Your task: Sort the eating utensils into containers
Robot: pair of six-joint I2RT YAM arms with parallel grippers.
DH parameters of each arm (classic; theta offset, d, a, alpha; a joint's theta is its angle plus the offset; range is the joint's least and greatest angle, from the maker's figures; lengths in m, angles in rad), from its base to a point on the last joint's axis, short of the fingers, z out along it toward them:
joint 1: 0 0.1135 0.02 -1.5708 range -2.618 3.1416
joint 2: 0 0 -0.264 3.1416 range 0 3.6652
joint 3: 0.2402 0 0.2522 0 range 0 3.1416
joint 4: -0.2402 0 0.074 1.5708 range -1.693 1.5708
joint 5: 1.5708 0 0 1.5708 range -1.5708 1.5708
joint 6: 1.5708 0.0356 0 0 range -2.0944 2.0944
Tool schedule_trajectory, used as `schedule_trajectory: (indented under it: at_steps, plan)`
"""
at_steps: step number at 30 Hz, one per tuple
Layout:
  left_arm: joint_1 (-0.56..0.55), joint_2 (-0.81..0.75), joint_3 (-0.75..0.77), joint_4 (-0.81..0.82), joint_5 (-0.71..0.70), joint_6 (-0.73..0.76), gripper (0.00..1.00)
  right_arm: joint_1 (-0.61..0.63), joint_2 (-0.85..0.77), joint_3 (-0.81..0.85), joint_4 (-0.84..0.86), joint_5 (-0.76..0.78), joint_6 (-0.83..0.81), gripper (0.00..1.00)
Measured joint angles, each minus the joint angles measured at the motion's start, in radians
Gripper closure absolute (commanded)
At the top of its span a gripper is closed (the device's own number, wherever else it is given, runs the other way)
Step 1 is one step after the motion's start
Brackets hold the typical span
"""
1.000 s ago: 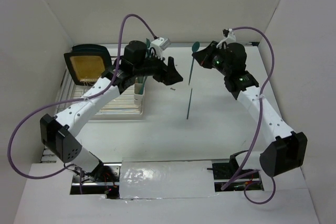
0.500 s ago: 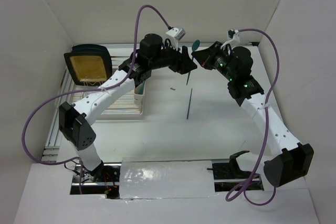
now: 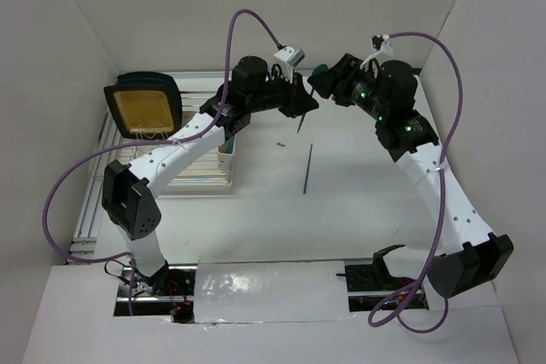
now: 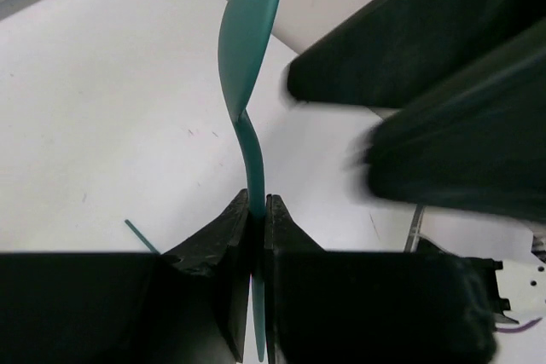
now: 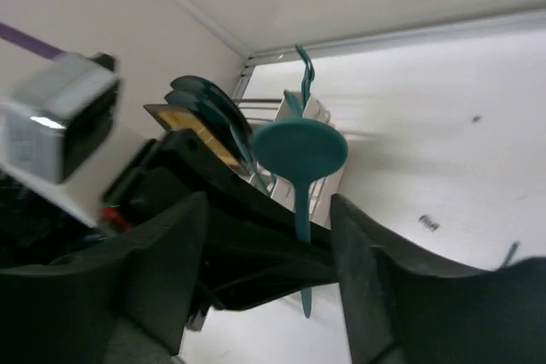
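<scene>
A: State of the left gripper (image 4: 258,210)?
B: Pressed together on the handle of a teal spoon (image 4: 247,27). In the wrist view both pads (image 4: 229,240) lie flat against the thin shaft, low on it. The bowl rises above them, curving up and away.

A: And the right gripper (image 5: 269,202)?
B: Spread. Its own camera shows the spoon's handle running down between its two dark fingers (image 5: 162,279), with a gap on either side, touching neither. The round bowl faces that camera.

A: Where does that put the spoon?
B: In the air over the far middle of the table (image 3: 358,202), roughly upright, bowl topmost. From overhead the two grippers meet there tip to tip, the left coming in from the left, the right from the right.

A: Other utensils?
B: One thin dark utensil (image 3: 308,168) lies flat on the table, nearer the arm bases than the grippers, apart from both. Fork, knife or spoon: cannot tell. Another teal utensil (image 5: 304,70) pokes up out of the containers (image 3: 224,155); its end looks forked, not certain.

A: Containers, position?
B: Left of the grippers, just beside the right edge of the dish rack (image 3: 200,183). The left arm passes over them. Plates (image 3: 141,106) stand on edge at the rack's far left corner.
</scene>
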Motion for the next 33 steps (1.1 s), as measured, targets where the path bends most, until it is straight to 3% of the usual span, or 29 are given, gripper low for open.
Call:
schedule_trajectory:
  at_steps: [2,5,12,16,24,33]
  plan:
    - [0.02,0.0,-0.013,0.036,0.015,-0.003,0.96,0.001,0.029,0.119,-0.09,0.009,-0.037,0.16]
    - [0.069,0.0,-0.022,0.051,0.046,-0.004,0.96,0.0,0.043,0.232,-0.17,0.044,-0.066,0.06]
    - [0.216,-0.005,0.026,0.055,0.118,0.007,0.93,-0.02,0.034,0.333,-0.296,0.173,-0.073,0.0]
    - [0.309,-0.043,0.012,0.101,0.169,0.055,0.94,-0.026,0.025,0.261,-0.311,0.193,-0.072,0.0]
    - [0.519,-0.123,-0.109,0.355,0.317,0.133,0.94,-0.026,0.049,-0.065,-0.304,0.153,-0.093,0.0]
    - [0.627,-0.1,-0.235,0.586,0.447,0.122,0.94,-0.026,0.059,-0.109,-0.253,0.16,-0.123,0.0]
